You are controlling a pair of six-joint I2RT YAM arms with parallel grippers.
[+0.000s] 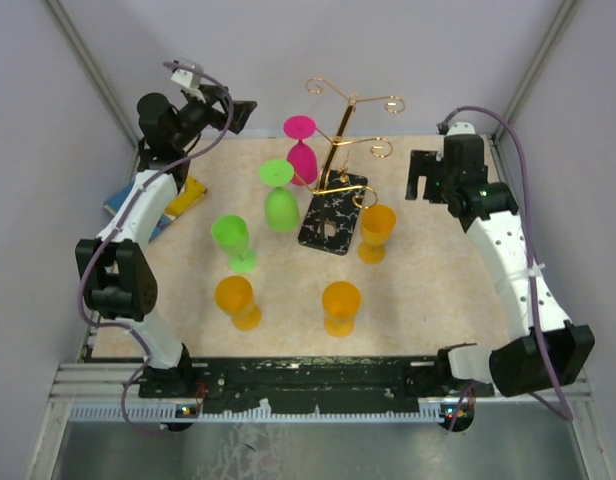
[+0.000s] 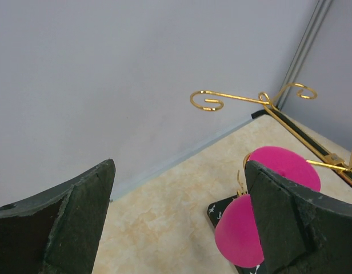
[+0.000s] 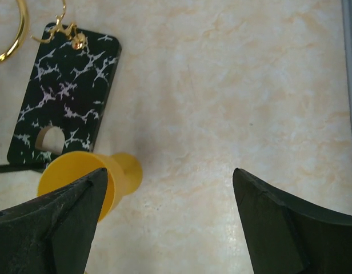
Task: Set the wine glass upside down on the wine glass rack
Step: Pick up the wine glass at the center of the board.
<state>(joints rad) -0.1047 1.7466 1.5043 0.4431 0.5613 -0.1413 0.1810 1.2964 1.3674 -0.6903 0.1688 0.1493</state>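
Observation:
The wine glass rack, gold wire on a black marbled base, stands at the middle back of the table. A pink wine glass and a green one are upside down at its left arms. An orange wine glass stands upright just right of the base. My right gripper is open, above the table to the right of that glass; in the right wrist view the orange glass sits by the left fingertip of that gripper. My left gripper is open and raised at the back left, facing the pink glass and the rack.
A second green glass and two more orange glasses stand upright on the near half of the table. Blue and yellow flat items lie at the left edge under the left arm. Grey walls close in at the back and sides.

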